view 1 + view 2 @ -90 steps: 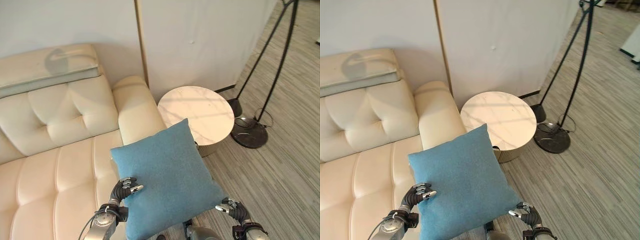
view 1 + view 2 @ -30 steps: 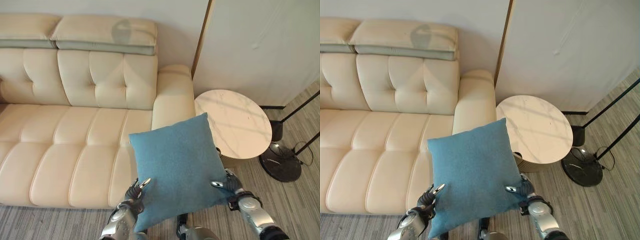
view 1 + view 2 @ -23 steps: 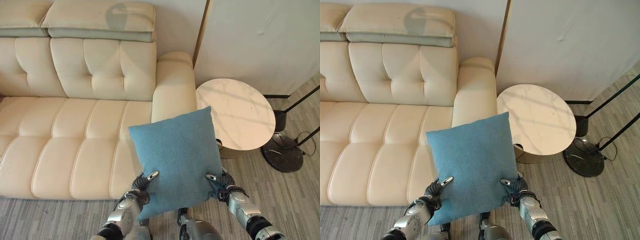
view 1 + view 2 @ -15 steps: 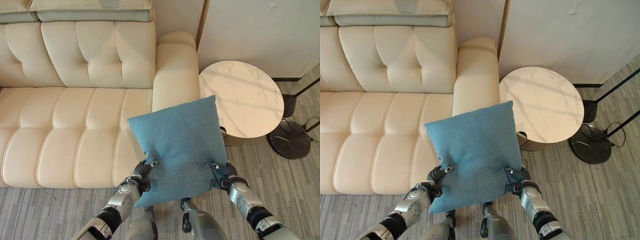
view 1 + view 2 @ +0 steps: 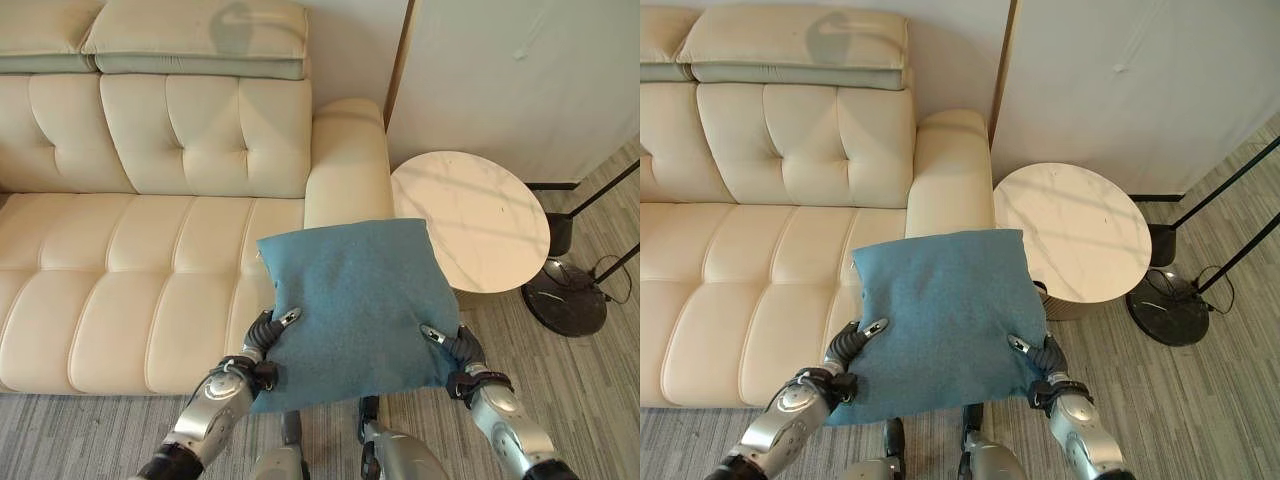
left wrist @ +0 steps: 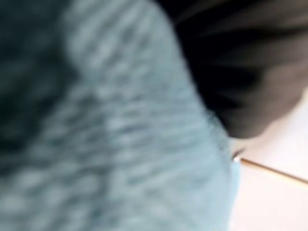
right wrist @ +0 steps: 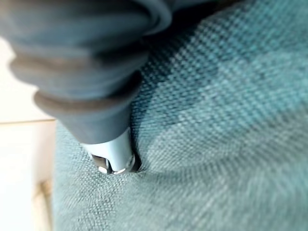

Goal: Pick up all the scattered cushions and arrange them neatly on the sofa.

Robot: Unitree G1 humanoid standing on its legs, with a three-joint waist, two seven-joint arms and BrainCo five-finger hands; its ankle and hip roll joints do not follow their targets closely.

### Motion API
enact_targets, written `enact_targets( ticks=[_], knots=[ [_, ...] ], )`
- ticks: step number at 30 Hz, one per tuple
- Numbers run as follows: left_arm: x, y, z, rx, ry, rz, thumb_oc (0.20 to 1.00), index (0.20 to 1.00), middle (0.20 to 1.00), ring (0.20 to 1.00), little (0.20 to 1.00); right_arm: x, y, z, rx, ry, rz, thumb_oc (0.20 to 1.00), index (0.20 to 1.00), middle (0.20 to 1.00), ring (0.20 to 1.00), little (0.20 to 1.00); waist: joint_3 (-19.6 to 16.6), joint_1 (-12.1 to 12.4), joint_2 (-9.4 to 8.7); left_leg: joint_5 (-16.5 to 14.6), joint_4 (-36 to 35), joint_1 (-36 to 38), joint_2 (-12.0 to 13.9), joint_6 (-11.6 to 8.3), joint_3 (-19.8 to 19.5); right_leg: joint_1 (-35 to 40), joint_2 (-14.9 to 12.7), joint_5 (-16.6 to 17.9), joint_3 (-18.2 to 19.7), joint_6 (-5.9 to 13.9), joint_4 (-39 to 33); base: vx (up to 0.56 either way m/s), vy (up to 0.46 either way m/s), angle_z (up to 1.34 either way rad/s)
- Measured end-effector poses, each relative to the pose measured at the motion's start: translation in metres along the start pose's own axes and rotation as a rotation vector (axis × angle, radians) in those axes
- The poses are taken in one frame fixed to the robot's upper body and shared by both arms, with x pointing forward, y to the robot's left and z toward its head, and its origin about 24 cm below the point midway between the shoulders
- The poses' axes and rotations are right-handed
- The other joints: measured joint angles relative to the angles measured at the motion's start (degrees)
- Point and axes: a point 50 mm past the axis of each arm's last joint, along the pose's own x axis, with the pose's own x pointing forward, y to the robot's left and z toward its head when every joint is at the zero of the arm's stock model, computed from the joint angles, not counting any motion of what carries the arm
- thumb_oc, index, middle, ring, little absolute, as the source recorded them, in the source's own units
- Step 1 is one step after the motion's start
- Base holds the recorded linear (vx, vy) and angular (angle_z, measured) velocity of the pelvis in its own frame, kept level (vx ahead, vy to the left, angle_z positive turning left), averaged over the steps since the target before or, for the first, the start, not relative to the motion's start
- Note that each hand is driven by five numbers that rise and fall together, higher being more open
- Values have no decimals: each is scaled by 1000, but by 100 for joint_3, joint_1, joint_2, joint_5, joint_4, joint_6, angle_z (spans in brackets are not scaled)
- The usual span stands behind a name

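Holding a blue cushion (image 5: 355, 300) in both hands, I have it raised in front of me, lying nearly flat, over the front edge of the sofa's right end. My left hand (image 5: 262, 338) pinches the cushion's near left edge, thumb curled over the top of the fabric. My right hand (image 5: 456, 350) grips the near right edge the same way, with one finger (image 7: 113, 156) pressed into the woven cloth in the right wrist view.

The sofa (image 5: 130, 270) is cream leather, with a tufted back, padded seat sections and flat headrest pads along the top. Its right armrest (image 5: 347, 165) runs back to the wall, and the cushion's far edge reaches close to the front of this armrest.

Just beside the armrest stands a round side table with a pale marble tabletop (image 5: 470, 218). The cushion's right corner overlaps its near edge in the head views. Further right, the dark round base of a floor lamp (image 5: 564, 310) sits on the floor, its thin black poles slanting upward. The floor (image 5: 560, 380) is grey wood-look planking, and behind everything is a plain pale wall (image 5: 500, 70).
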Motion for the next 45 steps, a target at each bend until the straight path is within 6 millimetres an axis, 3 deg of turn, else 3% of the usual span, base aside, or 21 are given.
enact_targets(
  ticks=[4, 6, 7, 8, 9, 11, 13, 14, 17, 21, 23, 25, 26, 27, 29, 31, 34, 35, 36, 39, 45],
  knots=[
    [-16, 10, -1, 37, -17, 40, 200, 200, 200, 200, 200, -14, 9, 6, -24, -49, 40, 200, 200, 200, 200, 200, -215, 19, -226, -7, 39, -14, -243, 186, 191, -124, -169, 252, 168, 215, 4, -182, 229, -21],
    [-21, 16, 3, 36, -35, 64, 200, 200, 200, 200, 200, -15, 13, 17, -56, -99, 67, 200, 200, 200, 200, 200, -206, 49, -221, 17, 41, -56, -247, 298, 438, -267, -220, 535, 306, 562, 1, -138, 72, -52],
    [-20, 16, 6, 24, -55, 73, 200, 200, 200, 200, 200, -15, 17, 26, -62, -135, 91, 200, 200, 200, 200, 200, -168, -3, -79, 61, 42, -125, -145, 432, 506, -372, -254, 477, 176, 842, 145, -102, 22, -24],
    [-20, 17, 7, 23, -61, 76, 200, 200, 200, 200, 200, -15, 17, 26, -61, -135, 93, 200, 200, 200, 200, 200, -170, -6, -64, 83, 41, -136, -116, 442, 503, -394, -278, 274, 76, 754, 340, -113, 12, -11],
    [-23, 19, 14, 28, -90, 83, 200, 200, 200, 200, 200, -17, 19, 27, -58, -140, 100, 200, 200, 200, 200, 200, -151, 48, 32, 112, 43, -154, -62, 473, 506, -387, -303, -326, 19, 600, 1019, -127, -54, -3],
    [-39, 20, 27, 28, -155, 85, 200, 200, 200, 200, 200, -34, 25, 48, -60, -231, 162, 200, 200, 200, 200, 200, -172, 125, 8, 209, 44, -238, -55, 481, 492, -92, -375, -1045, 175, 686, 1786, -100, -97, 1],
    [-54, 24, 37, 44, -206, 93, 200, 200, 200, 200, 200, -43, 32, 64, -70, -302, 228, 200, 200, 200, 200, 200, -290, 200, -49, 325, 49, -357, -133, 448, 513, 408, -374, -1656, 310, 738, 1660, -335, -311, -12],
    [-60, 27, 43, 40, -244, 111, 200, 200, 200, 200, 200, -43, 38, 71, -70, -337, 260, 200, 200, 200, 200, 200, -357, 384, -74, 391, 46, -455, -172, 358, 630, 719, -352, -1716, 272, 607, 930, -416, -375, -26],
    [-59, 21, 39, -14, -253, 118, 200, 200, 200, 200, 200, -43, 33, 70, -100, -325, 261, 200, 200, 200, 200, 200, -436, 323, 221, 618, 52, -554, -58, 198, 382, 1082, -53, -1340, 264, 412, 186, -310, -238, 23],
    [-58, 15, 33, -39, -239, 105, 200, 200, 200, 200, 200, -40, 28, 69, -110, -311, 255, 200, 200, 200, 200, 200, -448, 321, 372, 960, 52, -849, 201, -78, -174, 1078, 424, -1241, 12, 140, 116, -266, -167, 59],
    [-57, 13, 26, -52, -216, 105, 200, 200, 200, 200, 200, -36, 25, 66, -117, -300, 247, 200, 200, 200, 200, 200, -388, 311, 488, 1201, 44, -1043, 373, -377, -529, 937, 653, -1330, -242, -75, 320, -305, -94, 81],
    [-57, 12, 22, -64, -204, 110, 200, 200, 200, 200, 200, -36, 20, 66, -154, -287, 248, 200, 200, 200, 200, 200, -241, 317, 719, 1130, 19, -1148, 537, -582, -812, 821, 811, -1353, -624, -440, 697, -210, -31, 79],
    [-58, 15, 21, -56, -196, 121, 200, 200, 200, 200, 200, -35, 20, 63, -147, -277, 243, 200, 200, 200, 200, 200, -165, 410, 545, 594, 72, -1120, 538, -531, -446, 738, 640, -1406, -701, -661, 733, -106, -12, 43],
    [-60, 19, 19, -45, -182, 133, 200, 200, 200, 200, 200, -34, 24, 61, -129, -271, 251, 200, 200, 200, 200, 200, -157, 471, 250, 474, 420, -1212, 361, -343, -216, 656, 361, -1360, -717, -712, 730, -81, 33, 15],
    [-62, 24, 18, -35, -174, 150, 200, 200, 200, 200, 200, -34, 33, 64, -113, -289, 281, 200, 200, 200, 200, 200, -189, 419, -111, 139, 1142, -1230, 16, -271, -130, 629, -25, -1186, -699, -650, 500, -36, 57, 31],
    [-61, 21, 16, -61, -180, 150, 200, 200, 200, 200, 200, -34, 31, 68, -119, -300, 278, 200, 200, 200, 200, 200, -153, 370, 9, 2, 1038, -717, 90, -262, -121, 782, -5, -947, -823, -475, 264, 45, 91, 39],
    [-56, 12, 18, -93, -201, 131, 200, 200, 200, 200, 200, -33, 25, 72, -103, -316, 251, 200, 200, 200, 200, 200, -194, 11, 204, -125, 667, -41, 351, -296, 577, 904, 37, -837, -1296, -365, 71, -15, 203, 88],
    [-49, 6, 23, -99, -223, 103, 200, 200, 200, 200, 200, -34, 19, 74, -105, -332, 222, 200, 200, 200, 200, 200, -194, -214, 293, -180, 286, 45, 539, -373, 1211, 889, 26, -753, -1787, -271, 17, 4, 233, 140],
    [-45, 4, 28, -99, -240, 93, 200, 200, 200, 200, 200, -34, 16, 75, -107, -333, 211, 200, 200, 200, 200, 200, -182, -302, 356, -185, 147, 32, 597, -385, 1423, 861, 41, -748, -1956, -235, 28, 22, 287, 121],
    [-41, 4, 33, -89, -263, 88, 200, 200, 200, 200, 200, -32, 17, 75, -104, -336, 207, 200, 200, 200, 200, 200, -211, -124, 373, 239, 60, -195, 490, -191, 1247, 567, -91, -758, -1928, 41, 158, 94, 212, 35],
    [-45, 19, 38, -49, -271, 130, 200, 200, 200, 200, 200, -29, 32, 73, -60, -344, 238, 200, 200, 200, 200, 200, -268, 230, 309, 5, 55, -99, -151, 187, 952, 810, -659, -678, -1790, 361, 363, 194, 369, 42]
  ],
)
